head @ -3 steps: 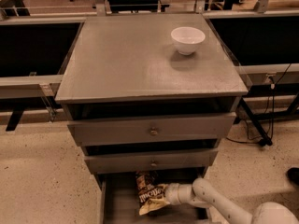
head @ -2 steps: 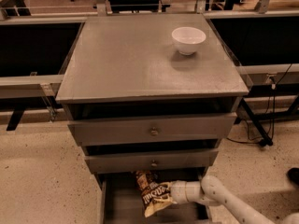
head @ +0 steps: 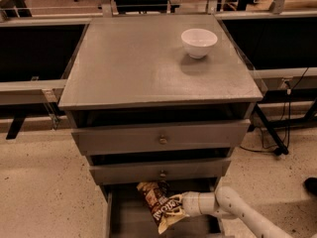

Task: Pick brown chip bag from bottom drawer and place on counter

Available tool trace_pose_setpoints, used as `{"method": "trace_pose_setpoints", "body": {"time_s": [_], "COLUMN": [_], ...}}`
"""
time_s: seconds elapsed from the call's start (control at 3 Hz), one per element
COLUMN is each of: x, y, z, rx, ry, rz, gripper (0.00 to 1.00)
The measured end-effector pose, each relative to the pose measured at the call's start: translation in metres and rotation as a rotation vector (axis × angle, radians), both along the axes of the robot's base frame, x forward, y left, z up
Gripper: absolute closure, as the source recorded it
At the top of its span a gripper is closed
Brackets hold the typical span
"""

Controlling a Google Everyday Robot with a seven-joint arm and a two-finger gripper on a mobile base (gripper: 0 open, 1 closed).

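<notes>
You have the brown chip bag (head: 157,203) pinched by the end effector (head: 182,205) inside the bottom drawer (head: 128,218).
The crinkly bag's long axis runs 11 to 5 o'clock, tan end at 5.

High front view onto counter (head: 138,63), hand (head: 179,206) seemingly over bottom drawer (head: 126,223)

Light: warm, overhead, moderate. Counter (head: 143,63): darker than the floor, dull sheen, no hard glare. Bowl (head: 199,42): soft shadow falls toward the near edge. Drawer (head: 128,220): dim, shaded by the cabinet front. My gripper (head: 180,205), low over that drawer and clamped on the bag (head: 157,203): pale against the gloom. Side recesses (head: 34,53): near black.
</notes>
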State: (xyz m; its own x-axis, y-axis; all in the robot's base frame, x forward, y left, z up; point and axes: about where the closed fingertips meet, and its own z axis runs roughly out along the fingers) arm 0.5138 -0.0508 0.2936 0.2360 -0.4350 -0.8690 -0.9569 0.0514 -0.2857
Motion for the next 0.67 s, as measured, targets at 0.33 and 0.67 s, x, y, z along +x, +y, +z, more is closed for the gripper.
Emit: {"method": "trace_pose_setpoints", "body": {"time_s": [0.33,0.67], "x": [-0.002,-0.006], "y": [0.01,0.029], "z": [-0.004,-0.012], "rx": [-0.016,-0.022], "ry": [-0.014,-0.059], "rz": [0.111,0.336], "gripper": [1.0,1.0]}}
